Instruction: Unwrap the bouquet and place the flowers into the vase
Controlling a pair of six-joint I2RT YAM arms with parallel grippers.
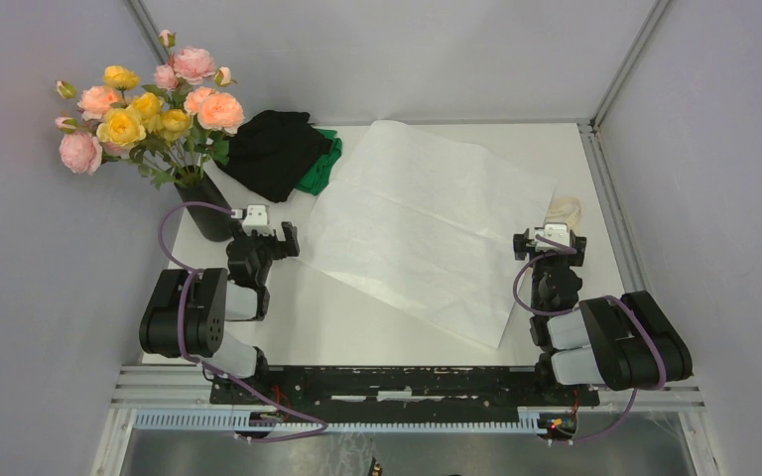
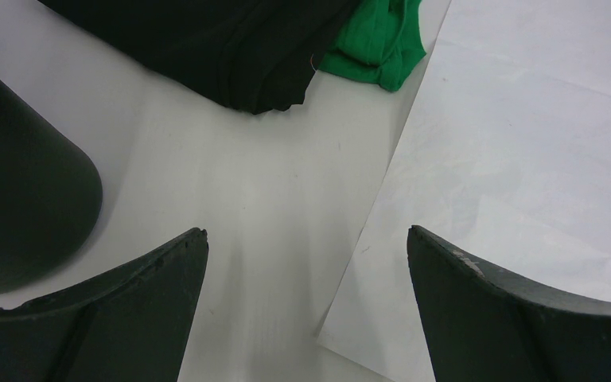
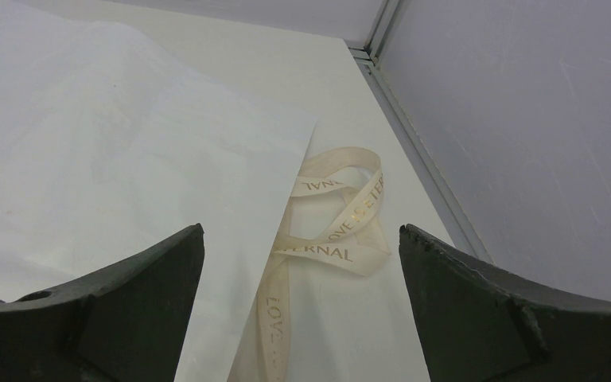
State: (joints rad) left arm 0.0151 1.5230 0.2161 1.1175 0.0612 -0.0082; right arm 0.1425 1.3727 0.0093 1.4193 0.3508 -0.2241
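step: pretty much done imo, flowers point(image 1: 149, 109) stand in the vase point(image 1: 210, 206) at the far left, wrapping off
paper: white sheet point(image 1: 427, 228) lies flat mid-table
left gripper point(image 2: 306, 231): jaws spread wide, empty, just right of the vase
right gripper point(image 3: 301, 227): spread too, holding nothing, above the sheet's right edge
writing: cream ribbon point(image 3: 338, 219) has gold letters, "LOVE" and bits of "ETERNAL"
next: probably just pull away without knocking the vase

The flowers point(image 1: 149, 111) stand in the black vase point(image 1: 207, 206) at upper left, beside the flat white paper sheet point(image 1: 427, 233).
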